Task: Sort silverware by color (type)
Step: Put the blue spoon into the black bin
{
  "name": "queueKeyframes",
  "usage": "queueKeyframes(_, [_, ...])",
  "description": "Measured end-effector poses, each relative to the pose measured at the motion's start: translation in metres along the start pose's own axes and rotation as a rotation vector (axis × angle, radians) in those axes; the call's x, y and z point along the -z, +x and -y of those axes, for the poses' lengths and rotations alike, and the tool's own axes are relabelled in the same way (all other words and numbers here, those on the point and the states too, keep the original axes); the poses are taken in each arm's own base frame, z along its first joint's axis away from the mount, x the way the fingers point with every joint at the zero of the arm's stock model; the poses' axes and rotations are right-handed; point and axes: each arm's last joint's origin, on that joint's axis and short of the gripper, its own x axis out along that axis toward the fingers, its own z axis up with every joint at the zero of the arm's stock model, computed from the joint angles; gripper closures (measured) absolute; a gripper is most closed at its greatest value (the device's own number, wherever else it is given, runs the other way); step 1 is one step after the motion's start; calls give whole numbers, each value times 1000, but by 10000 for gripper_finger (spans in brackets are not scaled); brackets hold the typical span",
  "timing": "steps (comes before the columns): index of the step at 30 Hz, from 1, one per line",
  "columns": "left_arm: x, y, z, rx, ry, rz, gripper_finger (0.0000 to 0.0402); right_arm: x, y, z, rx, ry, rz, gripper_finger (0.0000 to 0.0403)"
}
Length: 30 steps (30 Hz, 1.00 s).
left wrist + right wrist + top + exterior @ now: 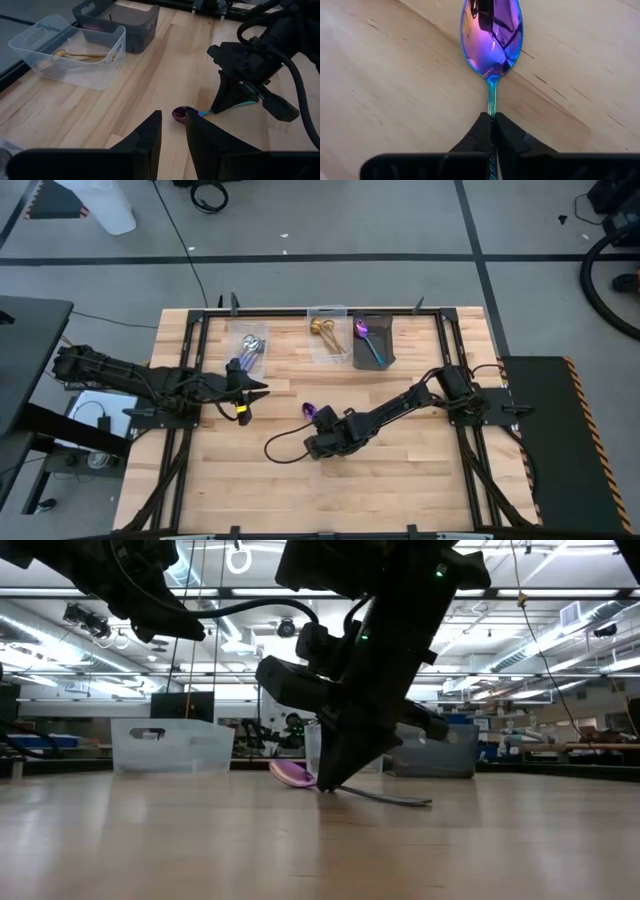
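We see the right gripper [491,131] down at the middle of the table [420,480], its two fingers pressed together on the thin teal handle of a purple spoon [491,37]. The handle runs straight between the fingertips, and the bowl lies just ahead of them on the wood. From table height, the bowl rests on the board and the handle trails out behind the gripper, close to the surface.

The left gripper [250,391] hangs above the table on the left side, near the clear bin [250,345] that holds silver spoons [252,350]. Its fingers [145,137] stand a little apart with nothing between them.

Along the far edge we find two more bins: a clear one [327,338] with gold spoons [325,330] and a dark one [373,343] with a purple spoon [365,335] lying in it.
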Motion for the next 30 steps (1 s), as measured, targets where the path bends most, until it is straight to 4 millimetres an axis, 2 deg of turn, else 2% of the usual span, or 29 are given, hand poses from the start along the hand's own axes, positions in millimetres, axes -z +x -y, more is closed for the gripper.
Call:
queueKeyframes(7, [0,0,0,3,19,-1,308,-1,-2,0,-12,-33,-19,388])
queueKeyframes(12, [0,0,0,5,21,-1,308,-4,-12,3,-10,-53,-51,387])
queueKeyframes(30, [0,0,0,5,21,-1,308,-47,-95,20,-55,-78,72,387])
